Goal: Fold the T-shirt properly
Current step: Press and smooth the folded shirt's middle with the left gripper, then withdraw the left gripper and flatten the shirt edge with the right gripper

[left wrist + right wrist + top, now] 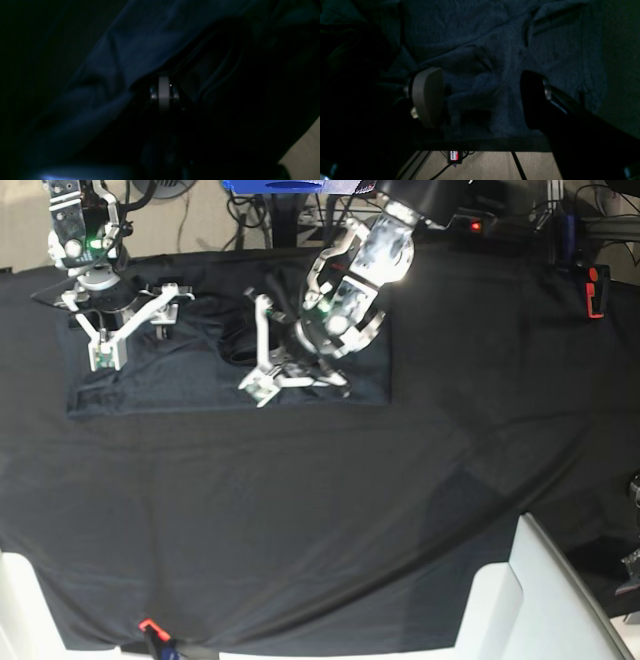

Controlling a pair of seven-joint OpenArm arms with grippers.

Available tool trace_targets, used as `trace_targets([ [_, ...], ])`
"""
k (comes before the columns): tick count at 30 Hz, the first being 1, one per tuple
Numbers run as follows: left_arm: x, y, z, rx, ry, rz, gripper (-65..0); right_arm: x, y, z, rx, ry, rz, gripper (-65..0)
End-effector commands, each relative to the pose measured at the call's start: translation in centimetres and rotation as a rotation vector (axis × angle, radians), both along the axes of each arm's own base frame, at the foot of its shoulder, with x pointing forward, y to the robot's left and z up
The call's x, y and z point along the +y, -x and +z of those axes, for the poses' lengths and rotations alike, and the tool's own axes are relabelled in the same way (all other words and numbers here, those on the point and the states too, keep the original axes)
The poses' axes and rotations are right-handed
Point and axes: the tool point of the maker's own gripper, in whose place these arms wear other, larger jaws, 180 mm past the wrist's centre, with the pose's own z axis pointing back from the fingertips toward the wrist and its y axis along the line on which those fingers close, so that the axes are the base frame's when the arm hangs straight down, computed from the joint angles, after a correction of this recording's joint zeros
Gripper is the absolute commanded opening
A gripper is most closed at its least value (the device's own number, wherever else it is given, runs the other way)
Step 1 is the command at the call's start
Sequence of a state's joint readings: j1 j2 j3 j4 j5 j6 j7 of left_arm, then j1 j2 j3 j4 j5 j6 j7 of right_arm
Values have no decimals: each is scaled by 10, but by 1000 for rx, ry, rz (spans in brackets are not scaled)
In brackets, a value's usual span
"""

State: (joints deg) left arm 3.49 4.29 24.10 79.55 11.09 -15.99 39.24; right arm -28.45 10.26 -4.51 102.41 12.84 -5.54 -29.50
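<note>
The left pincer, upper centre, is pinched together on the charcoal-grey knit T-shirt. The right pincer, upper left, hangs spread apart over the shirt's left end. The shirt's long axis runs left-right across the black-draped counter, whose lower part offers wide open cloth.

Dark folds of the T-shirt hide the left hand's fingertips.

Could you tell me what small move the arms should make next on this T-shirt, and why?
Probably lower the right gripper and close it on the T-shirt. Its jaws stand open over bunched fabric near the table edge, gripping nothing, while the left gripper is shut at a fold of the cloth, so one side looks unheld.
</note>
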Motion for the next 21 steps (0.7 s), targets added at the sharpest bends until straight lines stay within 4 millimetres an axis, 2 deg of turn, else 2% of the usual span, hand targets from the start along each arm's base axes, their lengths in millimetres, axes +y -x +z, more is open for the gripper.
trace_targets([
  [1, -10, -14, 12, -39, 32, 4, -650, -2, -7, 8, -40, 7, 5, -203],
  [4, -13, -24, 9, -35, 21, -3, -650, -2, -7, 8, -40, 7, 5, -203],
  [8, -28, -28, 5, -32, -1, -68, -650, -2, -7, 8, -38, 8, 3, -203],
  [11, -47, -34, 12, -42, 19, -90, -650, -2, -7, 8, -38, 7, 5, -203],
  [14, -57, -44, 21, -86, 57, -99, -650, -2, -7, 8, -40, 7, 5, -203],
  [18, -60, -49, 29, -112, 74, -99, -650, -2, -7, 8, -40, 9, 5, -203],
  [21, -59, -41, 32, -113, 91, -88, -650, -1, -5, 8, -37, 9, 12, -203],
])
